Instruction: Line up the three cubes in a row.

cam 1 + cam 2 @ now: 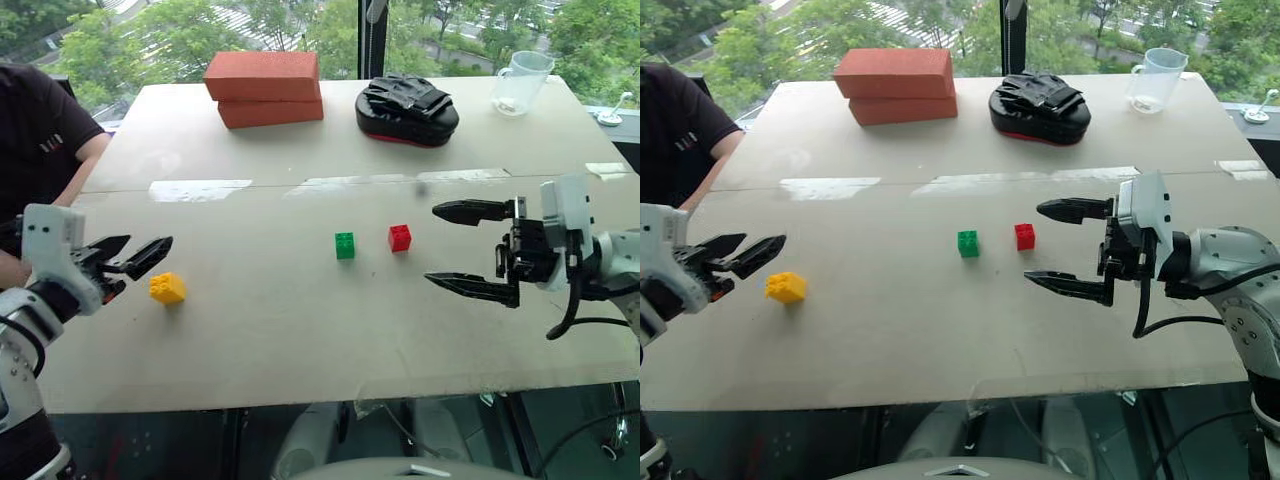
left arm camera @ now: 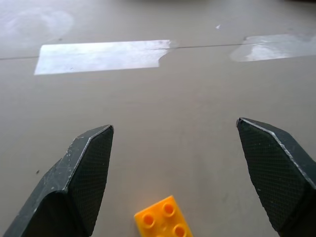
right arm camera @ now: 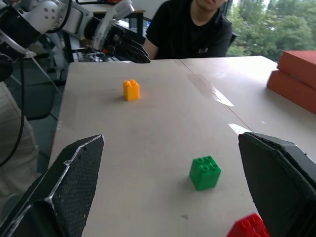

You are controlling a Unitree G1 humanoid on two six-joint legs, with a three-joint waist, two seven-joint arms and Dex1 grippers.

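I see my left gripper [image 1: 143,256] with jaws open beside the yellow cube [image 1: 167,288]; right gripper [image 1: 470,250] gapes near red cube [image 1: 399,238] and green cube [image 1: 345,245].

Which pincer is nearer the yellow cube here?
Left. The left pincer hangs open just beside the yellow cube, not touching it. The right pincer is open far across the table, next to the red cube.
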